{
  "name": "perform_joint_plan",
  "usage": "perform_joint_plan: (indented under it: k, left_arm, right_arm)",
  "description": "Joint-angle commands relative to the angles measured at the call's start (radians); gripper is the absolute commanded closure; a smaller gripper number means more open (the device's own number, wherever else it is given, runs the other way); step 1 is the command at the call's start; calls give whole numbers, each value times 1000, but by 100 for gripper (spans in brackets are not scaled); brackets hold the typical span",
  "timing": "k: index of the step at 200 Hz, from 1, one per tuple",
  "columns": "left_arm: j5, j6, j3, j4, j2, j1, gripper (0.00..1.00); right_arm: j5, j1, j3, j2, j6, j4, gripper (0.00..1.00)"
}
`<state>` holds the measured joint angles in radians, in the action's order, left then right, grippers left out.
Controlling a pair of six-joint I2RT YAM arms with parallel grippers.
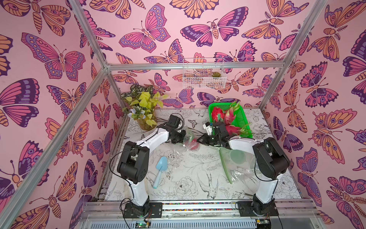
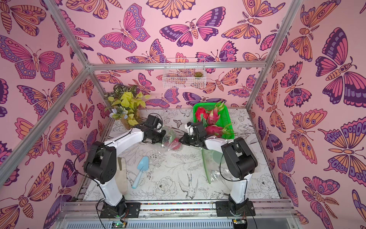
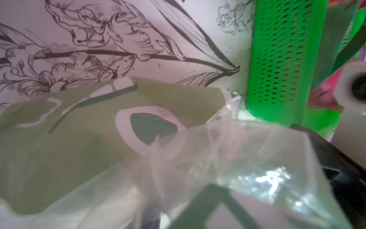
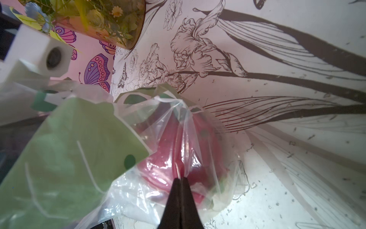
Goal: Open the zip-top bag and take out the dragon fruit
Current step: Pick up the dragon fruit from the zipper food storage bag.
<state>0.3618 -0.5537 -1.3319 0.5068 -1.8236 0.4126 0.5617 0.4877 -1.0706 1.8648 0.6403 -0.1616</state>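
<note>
A clear zip-top bag [image 1: 188, 138] with green print hangs crumpled between my two grippers at mid-table. One magenta dragon fruit [image 1: 193, 144] sits inside it, seen red through the film [image 4: 168, 158]. My right gripper [image 4: 180, 178] is shut, pinching a fold of the bag's film right over the fruit. My left gripper [image 1: 182, 137] presses into the bag's other side. In the left wrist view the bag [image 3: 178, 158] covers its jaws. Three more dragon fruit [image 1: 217, 115] lie in the green basket [image 1: 242, 119] just behind my right wrist.
A second clear bag with a green strip [image 1: 233, 166] lies flat by my right arm. A blue trowel [image 1: 160, 171] lies front left. A potted plant [image 1: 143, 111] stands at the back left. A white wire basket [image 1: 204, 74] hangs on the back wall.
</note>
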Motion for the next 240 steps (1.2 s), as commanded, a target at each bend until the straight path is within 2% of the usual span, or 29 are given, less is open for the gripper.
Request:
perform_joint_plan:
  k: [1, 38, 88, 116, 128, 155, 189, 202, 222, 240]
  left_arm:
    - [-75, 38, -10, 115, -17, 0, 67]
    - [-174, 64, -36, 189, -32, -9, 61]
    - [-340, 90, -87, 261, -48, -21, 62]
    - [-392, 89, -103, 278, -51, -18, 65]
    - [-373, 89, -108, 274, -55, -19, 66]
    - [-231, 73, -99, 235, -12, -8, 68]
    - [-27, -46, -38, 133, 59, -1, 65]
    - [-21, -87, -30, 133, 67, 12, 65]
    - [-48, -129, -18, 134, 82, 21, 57]
    - [-56, -149, -6, 136, 77, 10, 56]
  right_arm:
    - [-2, 9, 19, -36, -4, 9, 100]
    - [1, 9, 28, -50, -10, 15, 100]
    - [7, 9, 49, -70, -13, 9, 100]
    - [21, 9, 55, -70, -6, -6, 100]
    - [29, 9, 58, -70, -2, -16, 100]
    - [60, 15, 71, -75, 12, -41, 100]
    - [74, 39, 108, -90, 29, -68, 100]
    - [78, 56, 129, -100, 48, -90, 100]
    - [78, 92, 151, -116, 64, -100, 100]
    - [78, 116, 182, -134, 93, -136, 100]
